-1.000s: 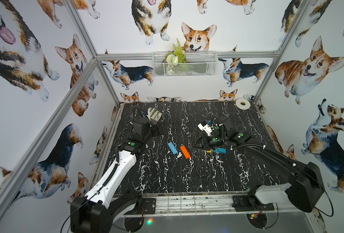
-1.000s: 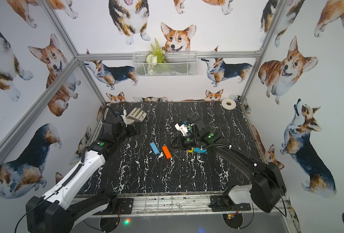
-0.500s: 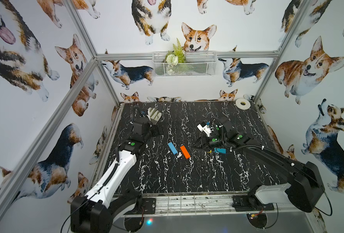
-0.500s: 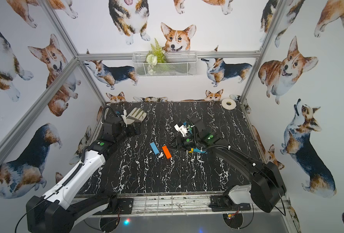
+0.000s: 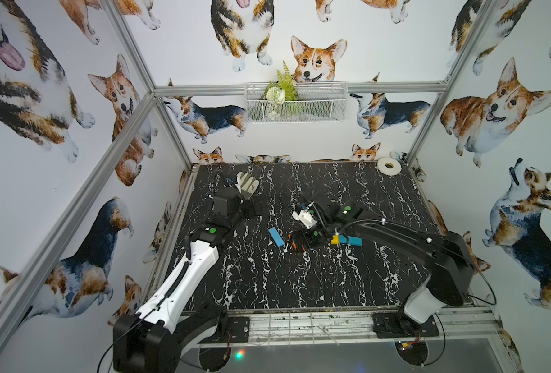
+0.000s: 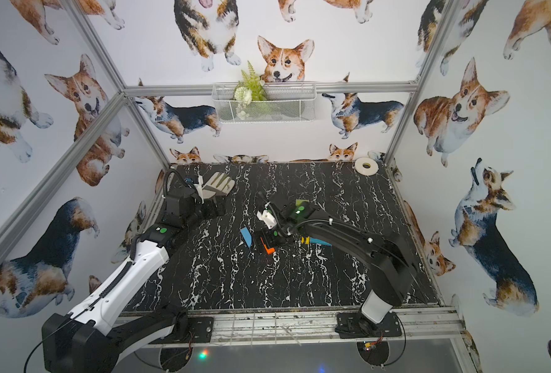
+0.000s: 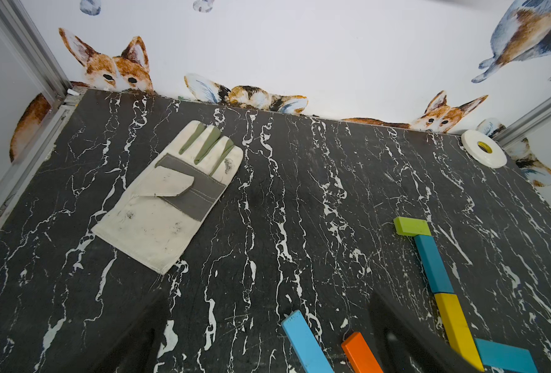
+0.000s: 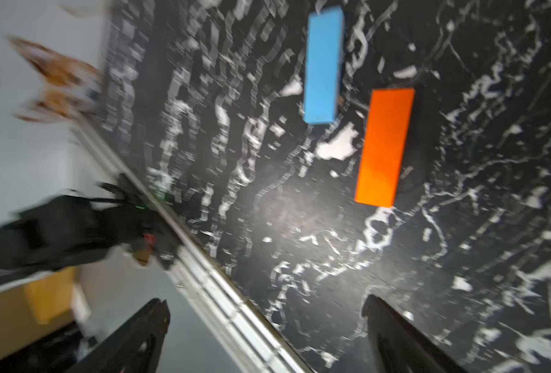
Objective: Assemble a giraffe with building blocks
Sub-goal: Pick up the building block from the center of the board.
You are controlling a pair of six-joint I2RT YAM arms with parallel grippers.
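Note:
In the left wrist view, four building blocks lie joined as part of the giraffe: a lime green bar (image 7: pixel 411 226), a teal bar (image 7: pixel 433 263), a yellow bar (image 7: pixel 455 326) and a second teal bar (image 7: pixel 506 355). A light-blue block (image 5: pixel 276 236) and an orange block (image 6: pixel 269 250) lie loose to their left. My right gripper (image 5: pixel 300 243) hangs open just over the orange block (image 8: pixel 385 147) and partly hides it in both top views. My left gripper (image 5: pixel 251 206) stands open and empty at the back left, near the glove.
A white and grey glove (image 5: pixel 247 184) lies at the back left of the black marble table (image 5: pixel 300 290). A white tape roll (image 5: pixel 388 166) sits in the back right corner. A wire basket (image 5: pixel 295 103) with a plant hangs on the back wall.
My right gripper has opened and swung left, from the yellow and teal blocks to over the orange block. The left arm has not moved.

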